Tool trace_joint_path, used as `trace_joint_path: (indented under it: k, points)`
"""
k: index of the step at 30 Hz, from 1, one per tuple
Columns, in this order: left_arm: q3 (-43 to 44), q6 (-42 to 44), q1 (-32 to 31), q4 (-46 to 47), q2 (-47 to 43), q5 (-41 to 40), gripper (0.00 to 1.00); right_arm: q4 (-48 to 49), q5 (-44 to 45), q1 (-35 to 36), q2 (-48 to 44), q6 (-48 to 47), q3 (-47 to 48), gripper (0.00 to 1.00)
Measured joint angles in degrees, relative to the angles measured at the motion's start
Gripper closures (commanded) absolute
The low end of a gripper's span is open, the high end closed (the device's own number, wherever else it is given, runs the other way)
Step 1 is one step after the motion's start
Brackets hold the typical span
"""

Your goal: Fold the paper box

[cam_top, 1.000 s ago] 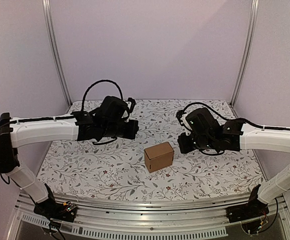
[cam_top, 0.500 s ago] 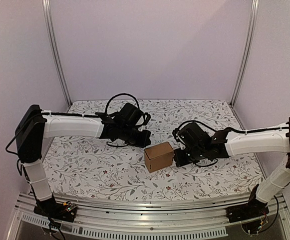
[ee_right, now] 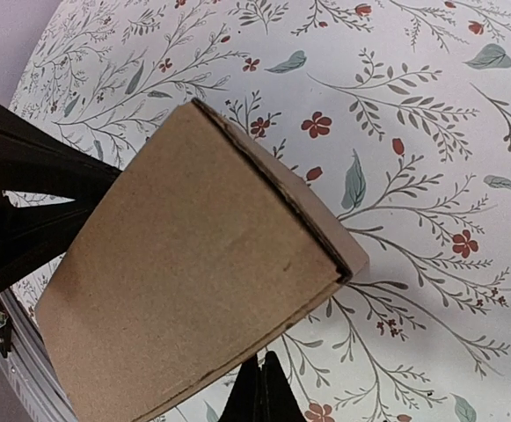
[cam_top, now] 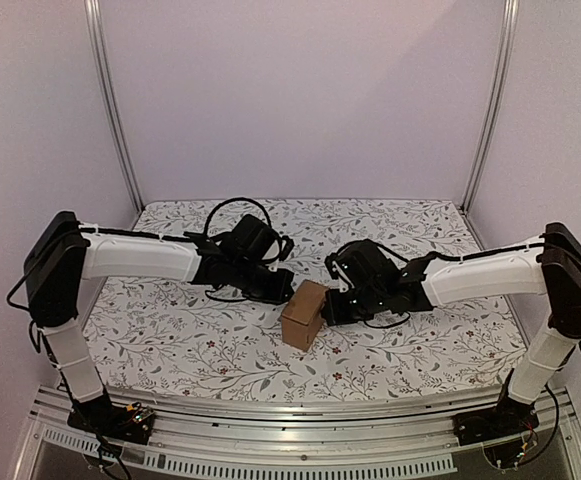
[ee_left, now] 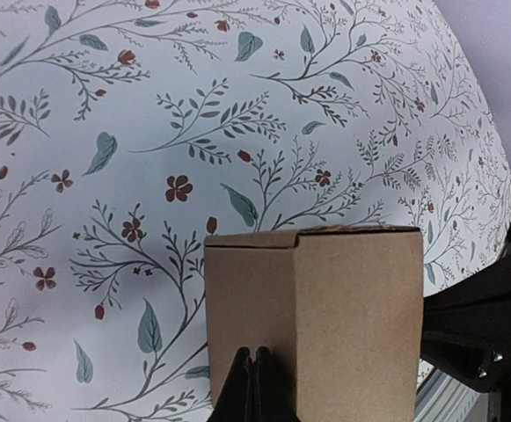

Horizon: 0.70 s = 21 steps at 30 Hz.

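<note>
1. Two black grippers meet at the small plain brown cardboard box point(cam_top: 303, 314), a closed squarish carton at mid-table that seems tipped off level.
2. The left gripper point(cam_top: 288, 288) has its fingers pressed together and holds nothing; its tip appears to touch the box's upper left side.
3. The right gripper point(cam_top: 330, 308) is likewise pinched together and empty, against the opposite side.
4. To square the carton well, both tips should probably push slowly and evenly on flat panels, away from the seam, so the walls do not crumple.
5. The white tablecloth printed with leaves and red flowers point(cam_top: 170, 330) looks smooth, so the box may slide.
6. Pale lilac walls point(cam_top: 300, 90) and aluminium posts point(cam_top: 110, 100) enclose the table.
</note>
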Motion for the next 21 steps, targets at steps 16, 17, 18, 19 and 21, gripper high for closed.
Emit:
trace_joint_path:
  k: [16,17,18,19,21]
  points:
    - [-7.04,-2.75,-0.57,0.15,-8.31,-1.22,1.00,7.37,-3.78,-0.26,5.88,3.48,0.85,1.00]
    - [-7.04,-2.80,-0.70,0.13,-8.31,-1.22,1.00,8.15,-4.13,-0.26,6.23,3.91,0.52,1.00]
    - [-7.04,-2.91,-0.83,0.17,-8.31,-1.22,1.00,8.76,-4.48,-0.31,6.64,4.44,0.24,1.00]
    - [-7.04,-2.97,-0.96,0.17,-8.31,-1.20,1.00,9.44,-4.68,-0.33,7.06,4.90,-0.11,1.00]
    - [-7.04,-3.15,-1.33,0.33,-8.28,-1.03,1.00,10.56,-4.90,-0.33,7.63,5.70,-0.98,1.00]
